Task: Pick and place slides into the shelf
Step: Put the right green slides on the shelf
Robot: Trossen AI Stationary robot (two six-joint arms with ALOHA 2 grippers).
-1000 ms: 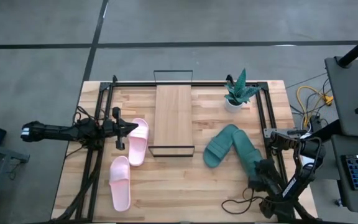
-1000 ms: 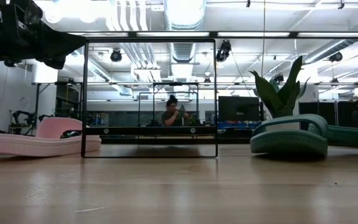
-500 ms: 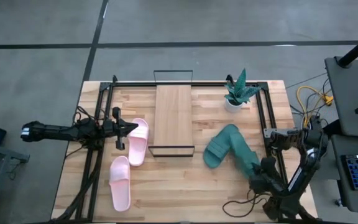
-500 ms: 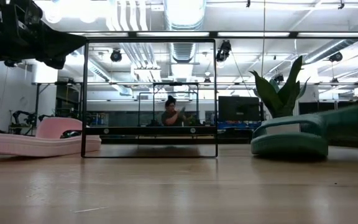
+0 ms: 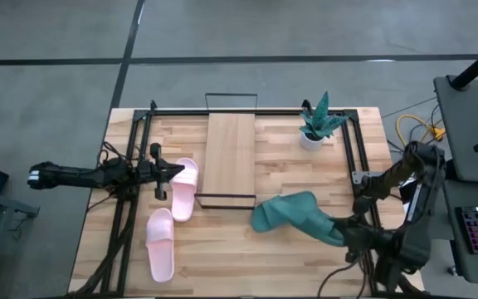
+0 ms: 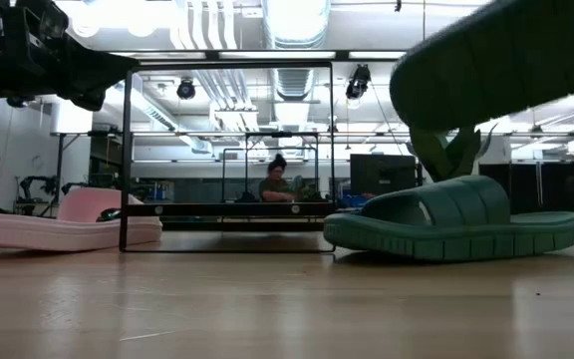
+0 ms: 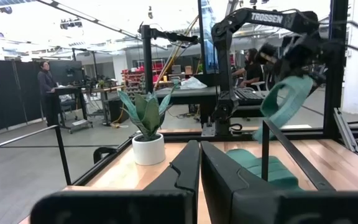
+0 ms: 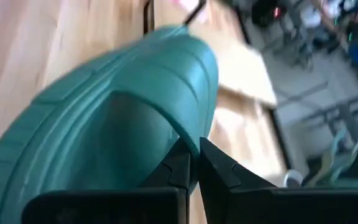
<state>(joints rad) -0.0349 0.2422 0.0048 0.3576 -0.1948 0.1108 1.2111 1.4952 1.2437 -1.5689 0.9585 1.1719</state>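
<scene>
My right gripper is shut on one teal slide, raised above the table near its right side. In the low view this slide hangs high over the second teal slide, which lies sole-down on the table. Two pink slides lie flat at the left. The shelf stands at the far middle. My left gripper hovers shut beside the farther pink slide, touching nothing. My right gripper pinches the raised slide's rim between its two fingers, at the end of the slide toward the table's right edge. The fingers slant down from the right. The slide sticks out toward the table's left, tilted and clear of the table.
A potted plant stands at the far right of the table. Black frame rails run along both sides. Loose cables lie at the near right. People stand in the room behind.
My right gripper has risen and tipped toward level, lifting one teal slide clear of the table. The other teal slide has slid toward the table's left and near edge and turned about. The shelf's front frame has shifted slightly to the left.
</scene>
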